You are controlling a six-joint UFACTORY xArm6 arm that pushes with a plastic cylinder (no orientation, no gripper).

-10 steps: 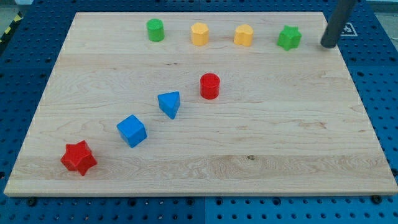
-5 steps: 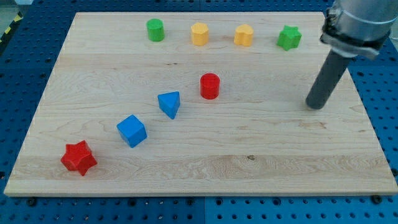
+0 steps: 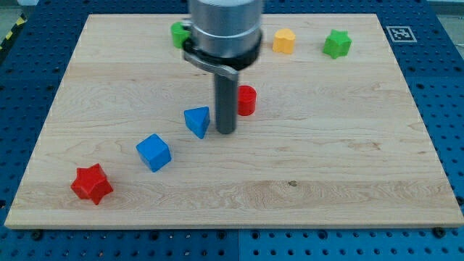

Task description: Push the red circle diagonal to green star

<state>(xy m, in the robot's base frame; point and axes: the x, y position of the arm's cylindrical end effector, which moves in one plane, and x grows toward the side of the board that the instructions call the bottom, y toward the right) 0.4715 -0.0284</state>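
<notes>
The red circle (image 3: pixel 247 100) stands near the middle of the wooden board (image 3: pixel 348 159). The green star (image 3: pixel 337 44) sits at the view's top right. My tip (image 3: pixel 226 131) is moving low over the board just below and left of the red circle, between it and the blue triangle (image 3: pixel 197 121). The rod hides the red circle's left edge. I cannot tell whether the tip touches the circle.
A green circle (image 3: pixel 176 32) at the view's top left is partly hidden by the arm. A yellow block (image 3: pixel 284 40) sits left of the green star. A blue cube (image 3: pixel 154 152) and a red star (image 3: pixel 92 183) lie toward the view's bottom left.
My tip has swept from the view's right side across the board to the middle, and is still moving beside the red circle. The arm now hides one yellow block. No block has moved.
</notes>
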